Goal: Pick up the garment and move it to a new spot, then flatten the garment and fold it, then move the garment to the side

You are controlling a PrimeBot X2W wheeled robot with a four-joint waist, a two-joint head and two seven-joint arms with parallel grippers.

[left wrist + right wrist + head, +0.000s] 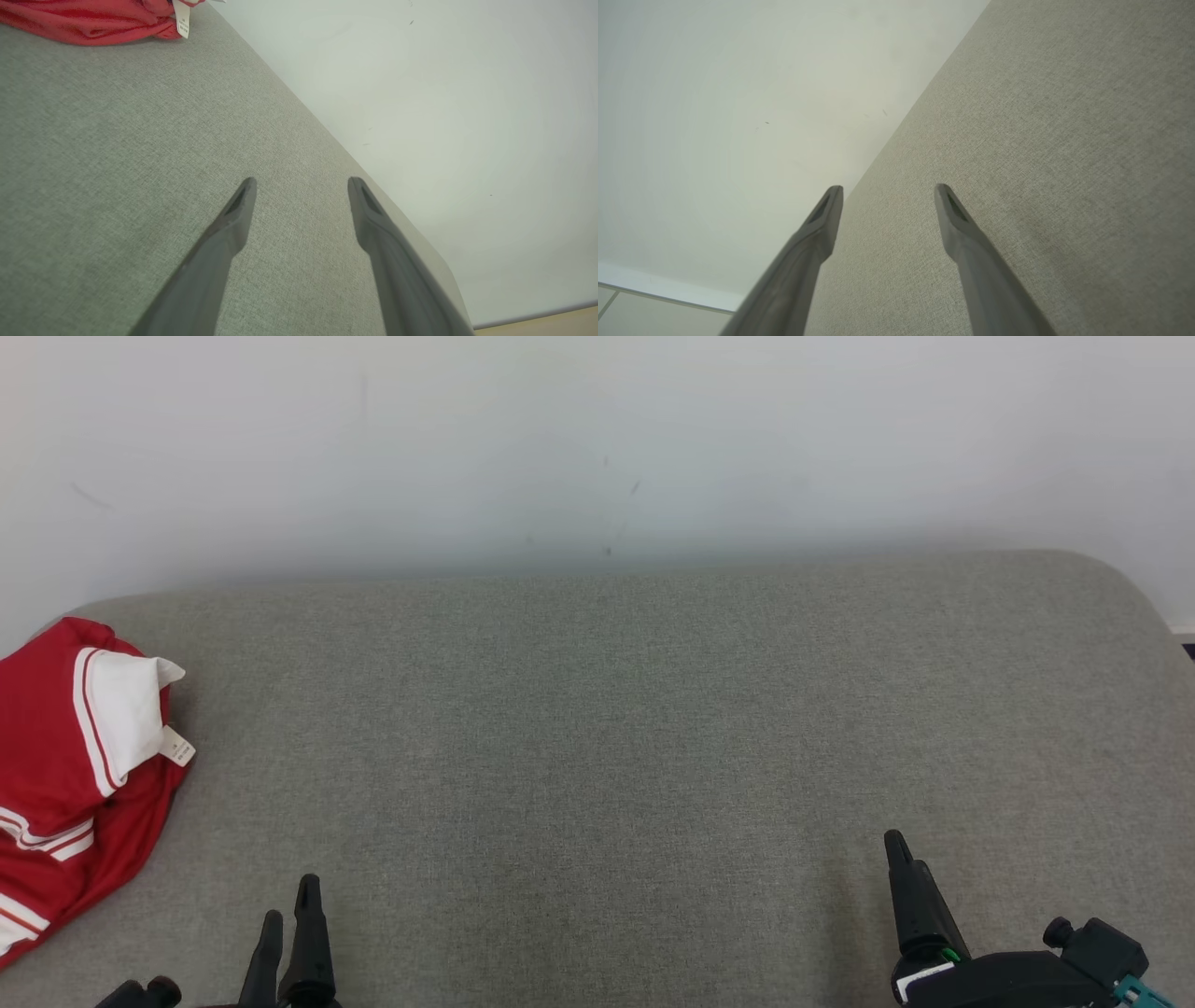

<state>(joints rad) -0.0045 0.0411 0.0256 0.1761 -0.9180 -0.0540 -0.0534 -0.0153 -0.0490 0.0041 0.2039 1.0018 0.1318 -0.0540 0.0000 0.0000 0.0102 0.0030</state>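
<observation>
Garment (65, 756) heaped far left; left tool (302, 179), right tool (888, 187) splayed, empty.

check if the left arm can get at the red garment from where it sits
Probably yes: the left tool is open, and nothing but bare grey cushion lies between it and the red garment off to its left.

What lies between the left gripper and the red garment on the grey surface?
Nothing lies there: the head view shows bare grey upholstery between the left gripper and the garment.
</observation>
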